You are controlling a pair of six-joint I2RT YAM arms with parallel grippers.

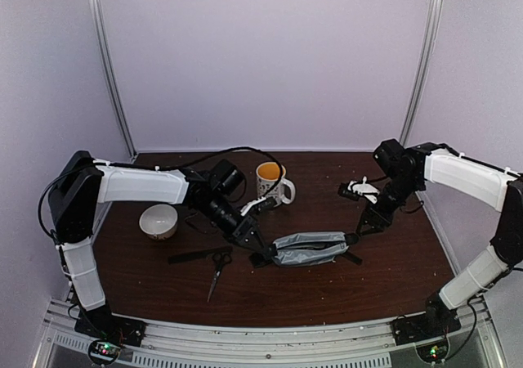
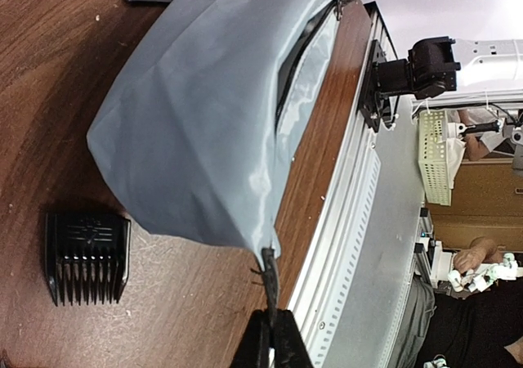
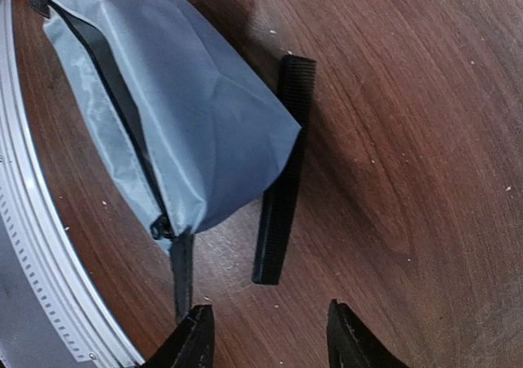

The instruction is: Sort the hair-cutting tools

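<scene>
**Left end effector gripping the pouch strap, right one standing open at the other end**

Nearest the arm bases, a pair of black-handled scissors (image 1: pixel 219 270) is lying flat on the brown tabletop (image 1: pixel 327 294), its blades pointing toward the near edge. Just beyond its handles, a thin black comb (image 1: pixel 198 255) is lying crosswise, apart from everything to its right.

At the middle of the tabletop, the grey zip pouch (image 1: pixel 309 248) is lying lengthwise from left to right, with its zip running along the upper side. The left end effector (image 2: pixel 274 323) is reaching its left end with its fingers pressed together, pinching the black end strap (image 2: pixel 268 274) that is hanging off the pouch's corner. Just beside that end, a small black block (image 2: pixel 86 258) with a row of teeth is sitting on the wood, near the fabric but not touching it.

At the pouch's right end, the right end effector (image 3: pixel 270 309) is hovering with its jaws apart and holding nothing; only bare wood is showing between the fingers. The pouch's other black strap (image 3: pixel 181 274) is lying just beside one finger. A second comb (image 3: pixel 282 196) is lying next to this corner, with the pouch covering part of its side while both of its ends are showing.

Farther back on the left, a white bowl (image 1: pixel 147 213) is sitting just on the near side of the left arm's forearm. Farthest away, a mug (image 1: pixel 270 192) with a yellow inside is standing upright, its handle turned to the right.
</scene>
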